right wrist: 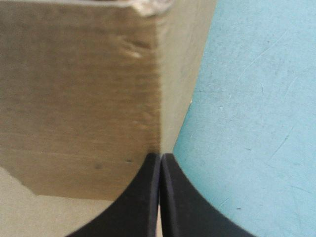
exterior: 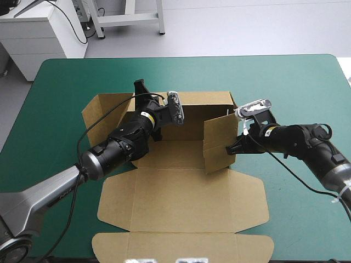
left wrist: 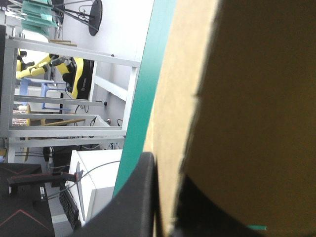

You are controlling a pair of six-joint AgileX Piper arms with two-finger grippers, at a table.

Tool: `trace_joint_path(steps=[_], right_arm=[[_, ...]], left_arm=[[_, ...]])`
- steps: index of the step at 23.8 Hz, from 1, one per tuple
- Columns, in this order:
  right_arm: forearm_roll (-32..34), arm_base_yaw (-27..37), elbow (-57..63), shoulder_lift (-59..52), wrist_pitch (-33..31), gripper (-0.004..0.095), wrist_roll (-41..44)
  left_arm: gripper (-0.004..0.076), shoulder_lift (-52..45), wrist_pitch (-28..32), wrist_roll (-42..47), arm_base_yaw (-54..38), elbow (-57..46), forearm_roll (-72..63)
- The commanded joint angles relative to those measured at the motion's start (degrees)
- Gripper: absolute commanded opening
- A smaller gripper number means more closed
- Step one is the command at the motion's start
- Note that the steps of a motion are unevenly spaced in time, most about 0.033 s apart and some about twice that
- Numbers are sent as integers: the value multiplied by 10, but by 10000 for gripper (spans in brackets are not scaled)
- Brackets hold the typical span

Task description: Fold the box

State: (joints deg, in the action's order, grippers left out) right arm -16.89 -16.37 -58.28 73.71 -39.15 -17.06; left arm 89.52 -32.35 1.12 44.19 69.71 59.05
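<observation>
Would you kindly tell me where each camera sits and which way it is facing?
High view: above and behind the robot, facing forward and down on the teal-green table and the box; both arms show.
Left wrist view: above the left wrist, facing along the left gripper, shut on the box, out past the table's edge.
Right wrist view: above the right wrist, facing along the right gripper, shut against the box, down at the table.
Shared: all three see the box.

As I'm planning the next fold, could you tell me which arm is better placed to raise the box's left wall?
Probably left. The left gripper grips the box at its back-left corner, beside the splayed left wall; the right gripper is opposite, shut against the raised right wall.
</observation>
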Motion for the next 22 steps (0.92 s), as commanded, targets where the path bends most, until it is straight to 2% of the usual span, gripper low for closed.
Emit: trace_joint_path(steps=[1,6,12,18,22], right_arm=[[-2,-2,-19,3,46,-18,0],[-2,-2,-19,21,79,-20,-9],[-10,-2,-19,23,98,-20,-16],[-91,-2,-19,24,97,-20,-88],[-102,-2,-19,25,98,14,-115]], left_arm=[[-8,-21,-30,24,5,15,-34],[-8,-21,-54,36,5,15,-44],[-8,-21,-51,36,5,15,-44],[-8,-21,-48,32,5,15,-44],[-8,-21,-46,32,5,15,-44]])
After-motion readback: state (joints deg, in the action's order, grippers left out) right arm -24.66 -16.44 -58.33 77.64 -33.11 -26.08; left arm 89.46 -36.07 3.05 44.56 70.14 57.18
